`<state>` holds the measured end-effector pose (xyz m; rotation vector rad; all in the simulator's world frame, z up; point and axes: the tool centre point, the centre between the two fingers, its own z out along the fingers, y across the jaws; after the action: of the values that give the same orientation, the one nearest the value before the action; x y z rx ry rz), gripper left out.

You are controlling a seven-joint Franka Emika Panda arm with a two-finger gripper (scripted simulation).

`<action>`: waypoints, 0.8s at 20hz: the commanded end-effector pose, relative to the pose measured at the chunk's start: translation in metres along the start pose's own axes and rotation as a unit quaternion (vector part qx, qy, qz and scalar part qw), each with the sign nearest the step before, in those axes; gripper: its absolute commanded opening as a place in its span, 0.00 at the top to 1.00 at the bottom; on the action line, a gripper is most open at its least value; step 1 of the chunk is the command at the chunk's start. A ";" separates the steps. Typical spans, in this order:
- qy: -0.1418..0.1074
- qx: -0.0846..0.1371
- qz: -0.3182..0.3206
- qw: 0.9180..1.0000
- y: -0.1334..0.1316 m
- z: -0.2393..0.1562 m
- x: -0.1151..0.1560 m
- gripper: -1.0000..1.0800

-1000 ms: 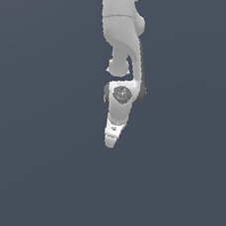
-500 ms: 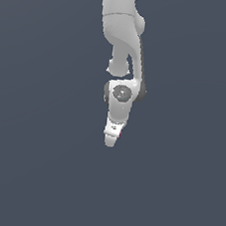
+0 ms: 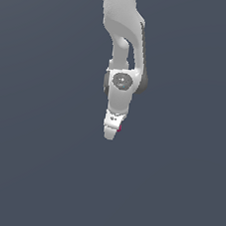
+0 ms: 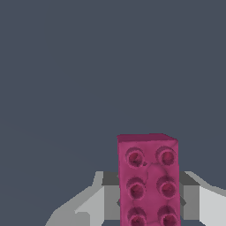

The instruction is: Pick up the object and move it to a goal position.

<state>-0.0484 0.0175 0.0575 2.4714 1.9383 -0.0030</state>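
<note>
Writing: none legible; a small dark mark on the gripper [image 3: 111, 131] body in the exterior view, too small to read.
Block [image 4: 148, 178]: magenta-pink, rectangular, longer than wide; studded face toward the wrist camera, round studs in two columns, three rows showing, each stud with a darker ring; faint darker creases between the studs; a plain end face just visible at the far end, darker magenta.
Block in exterior view [image 3: 119, 129]: only a thin magenta sliver at the gripper tip, on the exterior view's right of it; much smaller than the gripper.
Block position: between the gripper fingers, near end out of the wrist picture, far end reaching past the fingertips; held off the surface as far as the exterior view shows, contact with the ground not clear.
Gripper state: closed on the block; grey pads [image 4: 111, 178] pressed against both long sides of it, white finger bodies flaring outward beyond the pads.
Gripper look: white, smooth, tapering to a narrow tip, pointing down.
Arm [image 3: 125, 41]: white glossy shells with dark grey joints; a round grey disc [image 3: 122, 81] on the wrist segment just above the gripper.
Surface [image 3: 33, 165]: flat, uniform slate grey, matte, without seams or texture, filling the background of both views.
</note>
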 end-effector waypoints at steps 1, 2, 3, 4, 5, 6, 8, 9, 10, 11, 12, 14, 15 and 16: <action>0.000 -0.001 0.000 1.000 -0.005 -0.017 -0.004 1.00; -0.001 -0.001 0.000 1.000 -0.007 -0.025 -0.005 1.00; -0.001 -0.001 0.000 1.000 -0.009 -0.033 -0.007 1.00; -0.001 -0.001 0.000 1.000 -0.011 -0.041 -0.009 1.00; -0.001 0.000 0.000 1.000 -0.014 -0.050 -0.010 1.00; -0.001 0.000 0.000 1.000 -0.016 -0.058 -0.012 1.00; -0.001 0.000 0.000 1.000 -0.021 -0.076 -0.016 1.00; -0.001 0.000 0.000 1.000 -0.023 -0.084 -0.017 1.00; -0.001 0.000 0.000 1.000 -0.026 -0.093 -0.019 1.00; -0.001 0.000 -0.001 1.000 -0.028 -0.102 -0.021 1.00; -0.001 0.000 -0.001 1.000 -0.031 -0.111 -0.022 1.00; 0.000 0.000 -0.001 1.000 -0.036 -0.128 -0.026 1.00; 0.000 0.000 -0.001 1.000 -0.038 -0.138 -0.028 1.00; 0.000 0.000 -0.001 1.000 -0.040 -0.147 -0.029 1.00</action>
<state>-0.0899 0.0004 0.1904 2.4697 1.9394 -0.0033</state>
